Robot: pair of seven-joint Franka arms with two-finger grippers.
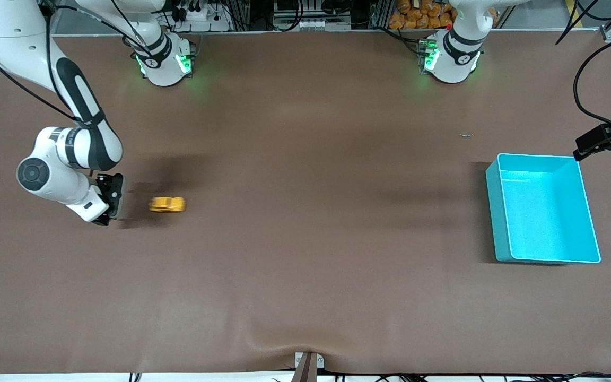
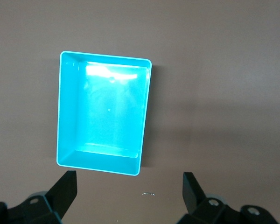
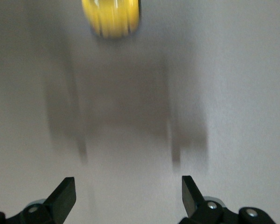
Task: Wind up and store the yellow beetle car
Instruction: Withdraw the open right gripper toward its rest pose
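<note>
Two pincers stand spread apart and neither holds anything: the right pincer (image 1: 117, 204) sits low over the worktop (image 1: 305, 297) at the right arm's end, its jaws parted, and the yellow beetle car (image 1: 167, 204) rests on the bare brown surface just beside it, clear of the fingertips and blurred as if rolling. In the right wrist view the yellow beetle car (image 3: 112, 17) shows ahead of the open fingers with a gap of worktop between. The turquoise bin (image 1: 502, 212) lies well apart, toward the left arm's end, and appears empty in the left wrist view. Judging from this, the car is loose on its wheels and the storing is yet to come; to do that step well, the catching arm should wait for the toy to come to rest, then descend straight over it with the jaws set across its narrow sides, closing gently so the rounded shell does not squirt out. The right arm is folded down with its wrist bent toward the car and its elbow raised above the worktop. The left arm waits, its left pincer (image 2: 129, 186) hanging released over the worktop near the bin's rim, camera looking straight down into the turquoise bin (image 2: 65, 112).
</note>
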